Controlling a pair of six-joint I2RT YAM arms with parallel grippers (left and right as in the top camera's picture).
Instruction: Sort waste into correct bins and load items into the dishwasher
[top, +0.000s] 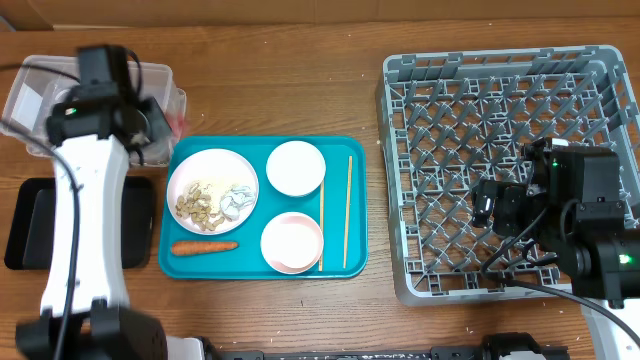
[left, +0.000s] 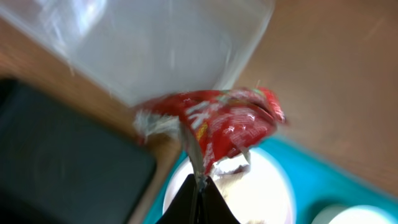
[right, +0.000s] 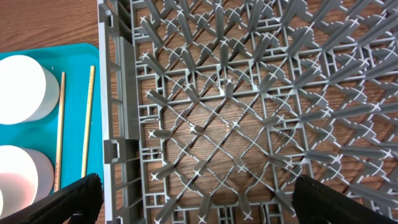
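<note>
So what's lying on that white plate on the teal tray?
Brownish nut-like bits and a crumpled tissue lie on the plate. Anything under the tissue is hidden.

Crumpled red-and-silver wrapper (left: 227, 124) hung at a corner of the clear tub (top: 25, 95). White plate (top: 212, 165) held nut bits (top: 195, 206) and tissue (top: 238, 200); carrot (top: 204, 246) lay just beside it. Grey rack (top: 450, 130) stood well apart.

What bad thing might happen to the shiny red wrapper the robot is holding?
The left tool pinches the wrapper only by one edge, so it might slip and fall onto the plate. It hangs by a corner of the clear tub, with the black tray close, so it might drop outside or into the wrong bin.
</note>
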